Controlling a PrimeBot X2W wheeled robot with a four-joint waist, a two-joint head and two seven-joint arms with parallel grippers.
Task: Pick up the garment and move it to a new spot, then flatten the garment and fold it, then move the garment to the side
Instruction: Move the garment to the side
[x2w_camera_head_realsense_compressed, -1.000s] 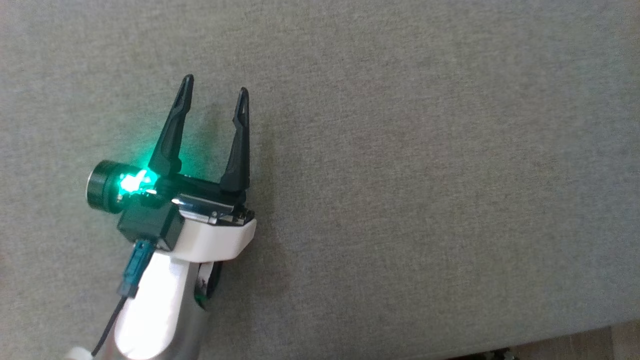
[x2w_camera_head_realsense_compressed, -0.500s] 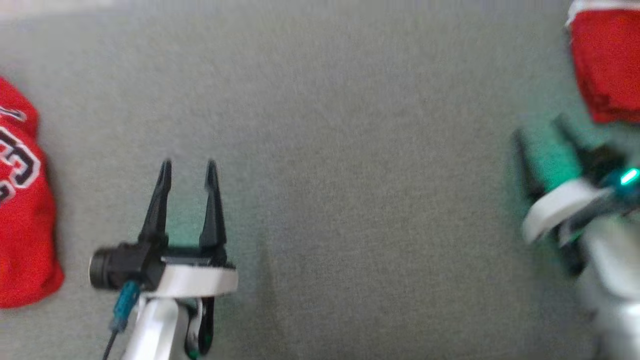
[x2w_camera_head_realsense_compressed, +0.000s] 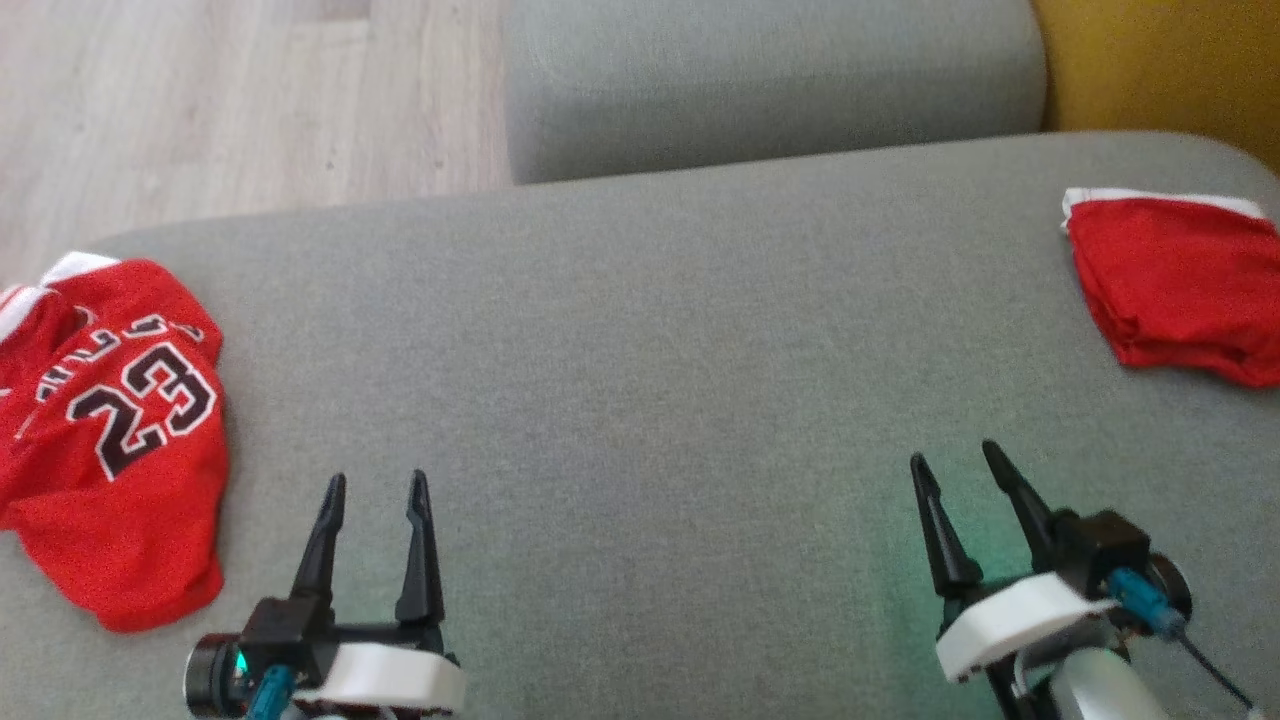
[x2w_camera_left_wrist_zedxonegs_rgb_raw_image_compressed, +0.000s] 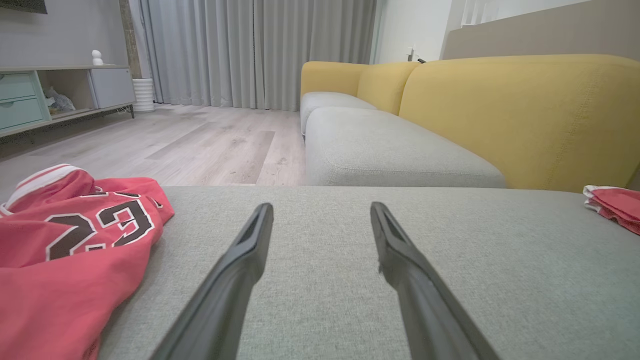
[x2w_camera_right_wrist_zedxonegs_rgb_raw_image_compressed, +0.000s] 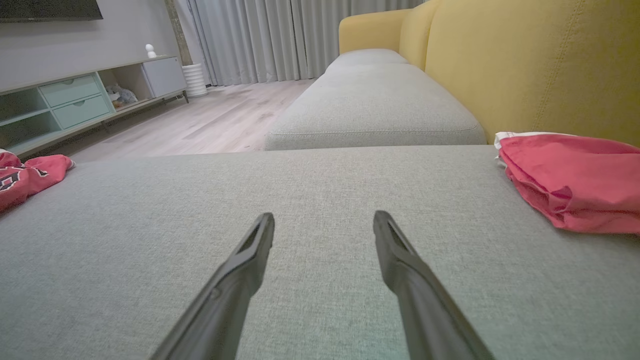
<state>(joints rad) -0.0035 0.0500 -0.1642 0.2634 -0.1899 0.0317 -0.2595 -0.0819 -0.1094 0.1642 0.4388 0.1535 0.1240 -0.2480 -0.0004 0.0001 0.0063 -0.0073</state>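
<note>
Head view showed you the crumpled red basketball jersey numbered 23 (x2w_camera_head_realsense_compressed: 110, 440) lying at the left edge of the grey fabric sofa cushion (x2w_camera_head_realsense_compressed: 640, 330), near your left pincer (x2w_camera_head_realsense_compressed: 378, 480) and to its left. That pincer's fingers stood apart and empty over bare cushion. Your right pincer (x2w_camera_head_realsense_compressed: 952, 454) was likewise parted, holding nothing. A folded red garment with white trim (x2w_camera_head_realsense_compressed: 1180, 290) lay beyond it at the cushion's right edge, beside the yellow sofa back (x2w_camera_head_realsense_compressed: 1160, 60).

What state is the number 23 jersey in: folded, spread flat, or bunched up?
Bunched up. The jersey lies in a rumpled heap at the left end of the sofa cushion, its 23 tilted and creased.
</note>
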